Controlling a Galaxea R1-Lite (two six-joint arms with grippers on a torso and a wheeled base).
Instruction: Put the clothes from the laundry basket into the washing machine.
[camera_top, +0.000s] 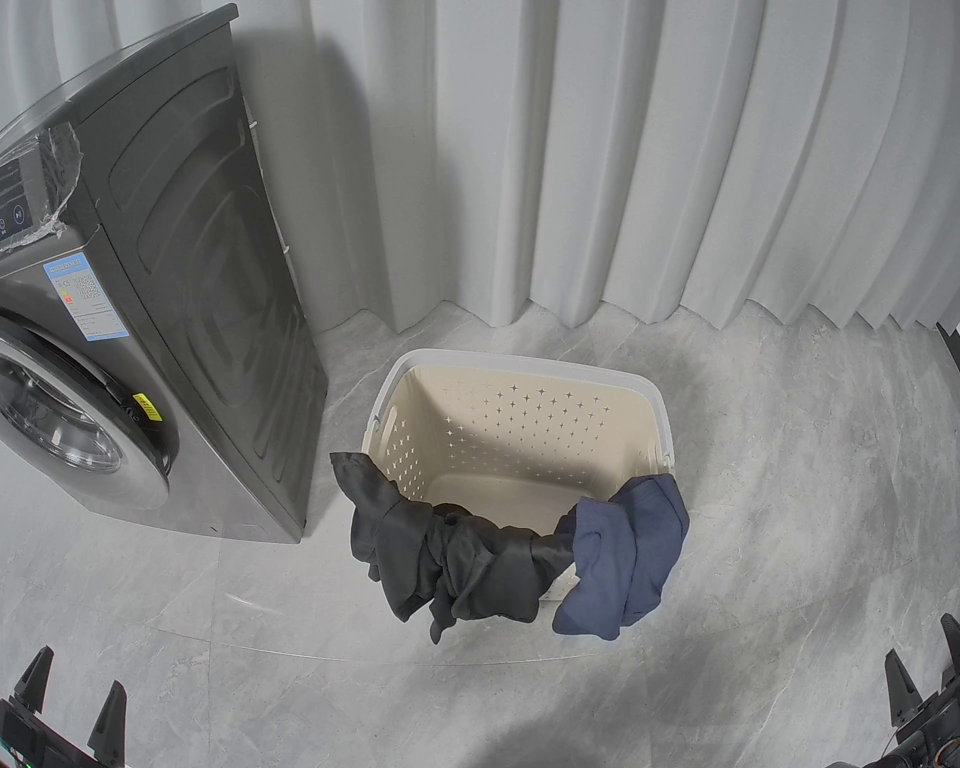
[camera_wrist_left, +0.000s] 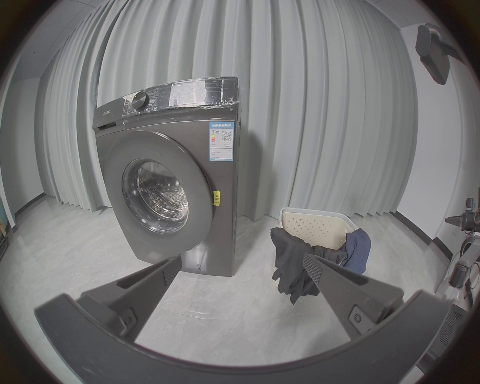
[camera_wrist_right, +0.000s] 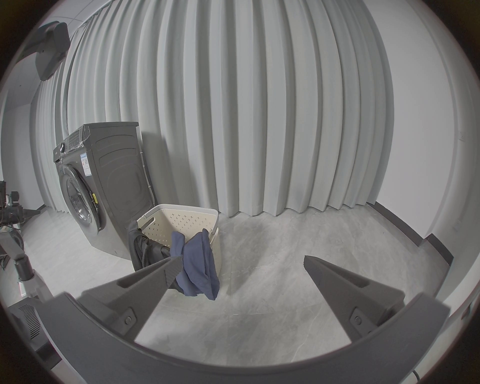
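Nearest, the left gripper (camera_wrist_left: 240, 260) and right gripper (camera_wrist_right: 242, 260) hang low, jaws apart and empty. Beyond them, a black garment (camera_top: 440, 560) and a blue garment (camera_top: 625, 560) drape over the near rim of the laundry basket (camera_top: 520, 362). Farther left, the washing machine (camera_top: 200, 300) looks shut, so I judge nothing is loaded yet.

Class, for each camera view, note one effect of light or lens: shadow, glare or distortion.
Head view: the washing machine throws a soft shadow on the curtain behind it. Left wrist view: the lens bows the curtain folds, and the door glass carries bright reflections. Right wrist view: same bowing, dark corners; the basket shadows the floor beside it.
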